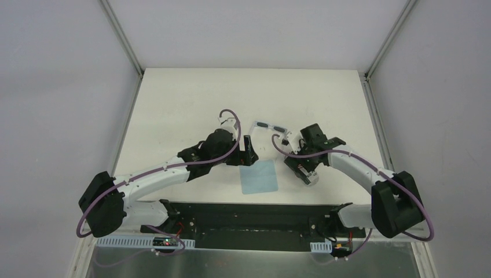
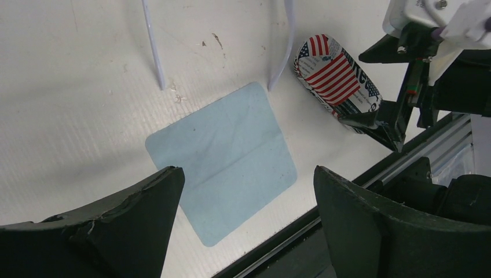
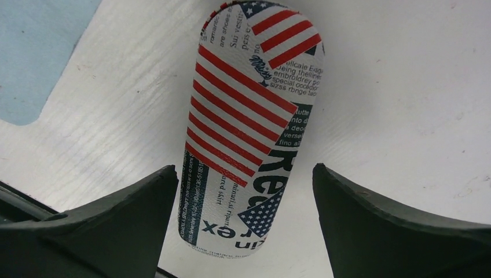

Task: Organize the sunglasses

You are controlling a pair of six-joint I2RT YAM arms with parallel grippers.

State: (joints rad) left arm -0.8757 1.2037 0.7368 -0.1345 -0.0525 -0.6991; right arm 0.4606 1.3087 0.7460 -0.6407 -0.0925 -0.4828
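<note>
The sunglasses (image 1: 270, 127) lie open on the white table (image 1: 191, 104), with a thin white frame and two small dark lenses. In the left wrist view only their two white temple arms (image 2: 153, 46) show at the top. My left gripper (image 1: 248, 156) is open and empty, hovering over the far edge of the light blue cloth (image 2: 223, 159), just near of the sunglasses. My right gripper (image 1: 300, 165) is open, its jaws straddling one end of the flag-printed case (image 3: 249, 116) without closing on it. The case also shows in the left wrist view (image 2: 336, 78).
The blue cloth (image 1: 259, 176) lies flat between the two grippers, close to the black rail (image 1: 249, 211) at the table's near edge. The case (image 1: 310, 175) lies right of the cloth. Grey walls enclose the table on three sides.
</note>
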